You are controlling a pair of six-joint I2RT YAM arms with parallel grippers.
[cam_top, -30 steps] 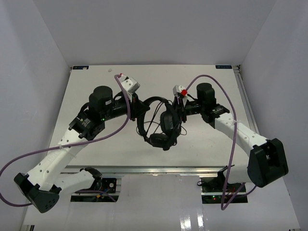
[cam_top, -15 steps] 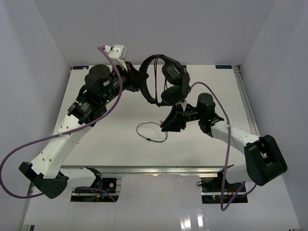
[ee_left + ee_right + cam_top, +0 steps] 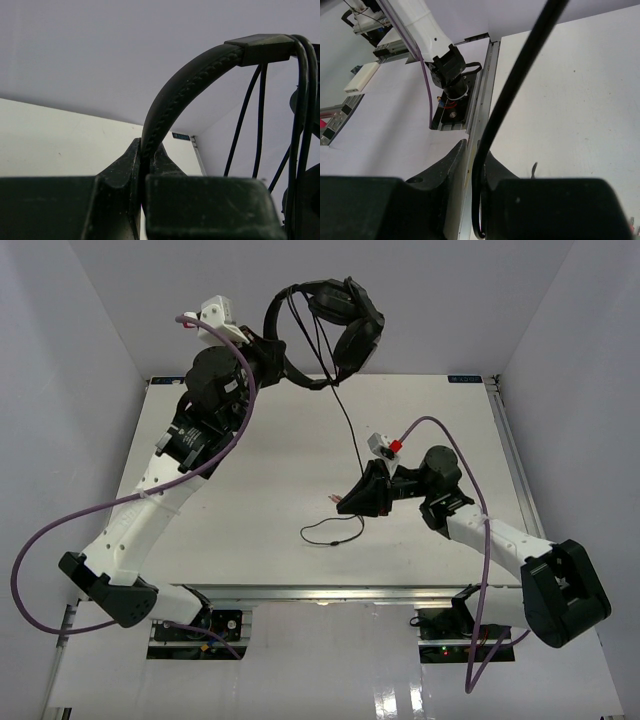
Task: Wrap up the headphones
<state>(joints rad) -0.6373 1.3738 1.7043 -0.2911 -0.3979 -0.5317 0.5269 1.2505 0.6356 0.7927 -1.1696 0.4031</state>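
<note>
The black headphones [image 3: 345,315] hang high above the table's far edge. My left gripper [image 3: 266,343] is shut on the thin headband [image 3: 182,75], which is pinched between its fingertips in the left wrist view [image 3: 147,150]. The earcups dangle to its right. The thin black cord [image 3: 347,425] runs almost straight down from the headphones to my right gripper [image 3: 347,506], well above the table's middle. In the right wrist view the cord [image 3: 520,85] passes between the right gripper's fingertips [image 3: 475,150], lying against one finger with a gap beside it. The cord's tail [image 3: 330,537] lies looped on the table.
The white table [image 3: 230,530] is walled by white panels at the left, back and right. Purple robot cables [image 3: 60,540] loop off both arms. A metal rail [image 3: 330,592] runs along the near edge, with the left arm's base mount [image 3: 451,95] below it.
My left arm has lifted the headphones from the table's middle up and back, high over the far edge. The cord has drawn out nearly straight. My right gripper has stayed at about the same height, around the cord.
</note>
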